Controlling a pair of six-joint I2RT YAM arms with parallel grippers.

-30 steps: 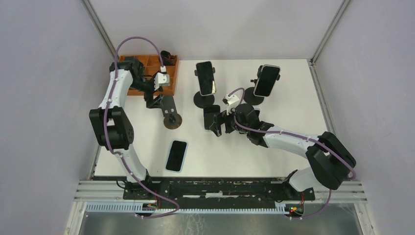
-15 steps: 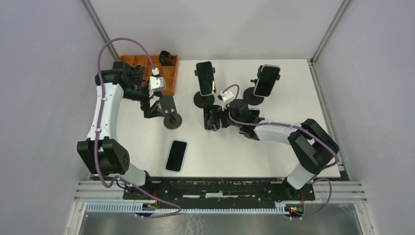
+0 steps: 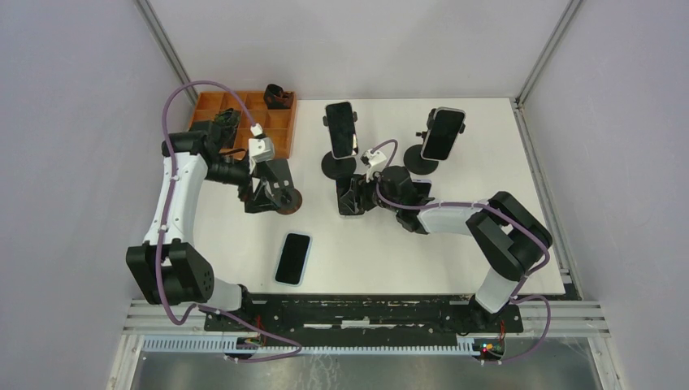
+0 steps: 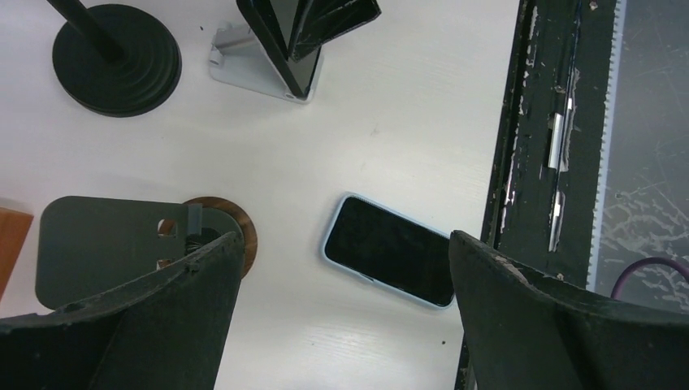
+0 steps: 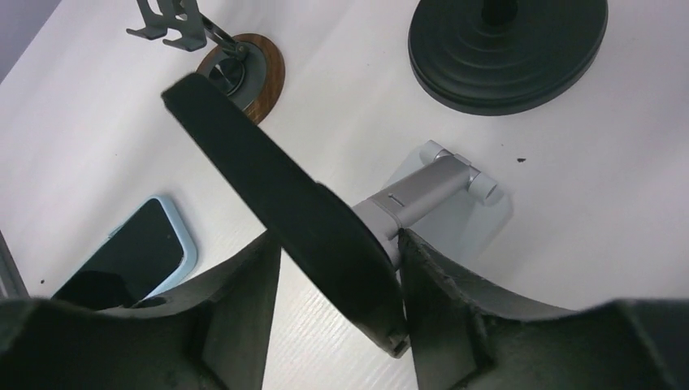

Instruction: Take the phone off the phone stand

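A black phone (image 5: pixel 276 187) leans on a silver stand (image 5: pixel 431 191) at the table's middle (image 3: pixel 351 197). My right gripper (image 5: pixel 337 284) has its jaws on either side of the phone's lower end; they are still closing, and the phone still rests on the stand. In the top view the right gripper (image 3: pixel 357 197) is at that stand. My left gripper (image 4: pixel 341 325) is open and empty above bare table, beside an empty stand (image 4: pixel 106 244) with a brown base (image 3: pixel 286 199).
A phone in a light blue case (image 3: pixel 293 258) lies flat near the front edge. Two more phones on black round-based stands (image 3: pixel 342 130) (image 3: pixel 443 134) stand at the back. An orange tray (image 3: pixel 244 110) sits at the back left.
My left arm swung from over the orange tray to the empty brown-based stand. My right gripper pushed further left onto the phone and narrowed around it.
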